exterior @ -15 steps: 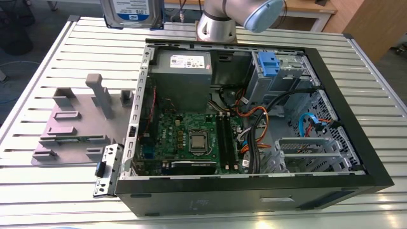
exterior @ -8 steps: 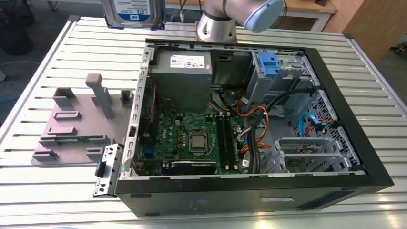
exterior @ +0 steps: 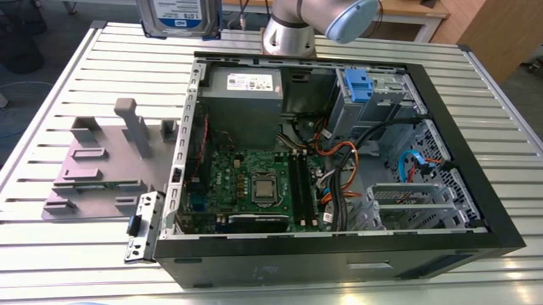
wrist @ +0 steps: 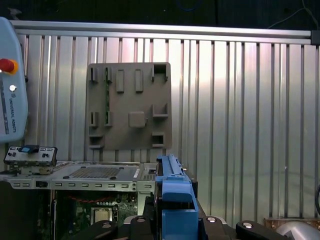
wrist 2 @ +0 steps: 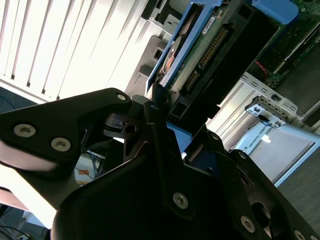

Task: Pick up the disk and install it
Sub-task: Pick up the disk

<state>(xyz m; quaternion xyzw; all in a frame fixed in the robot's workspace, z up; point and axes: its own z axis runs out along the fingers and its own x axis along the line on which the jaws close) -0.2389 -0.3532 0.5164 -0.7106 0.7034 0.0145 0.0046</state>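
Observation:
The disk (exterior: 178, 16), a silver drive with a blue-and-white label, hangs high over the table's far side, above and to the exterior view's left of the open computer case (exterior: 475, 190). In the second wrist view my gripper (wrist 2: 167, 112) is shut on the upper end of the disk (wrist 2: 192, 60), whose blue rail and green circuit side face the camera. In the first wrist view the disk's blue rail (wrist: 172, 185) stands edge-on between the black fingers (wrist: 107, 226). Inside the case, the drive bay (exterior: 378, 95) carries a blue latch (exterior: 357, 86).
A grey fixture plate (exterior: 102, 165) with upright pegs lies on the slatted table at the exterior view's left of the case. The case holds a power supply (exterior: 244, 86), a motherboard (exterior: 254, 184) and loose cables (exterior: 339, 159). The arm's base (exterior: 288, 35) stands behind the case.

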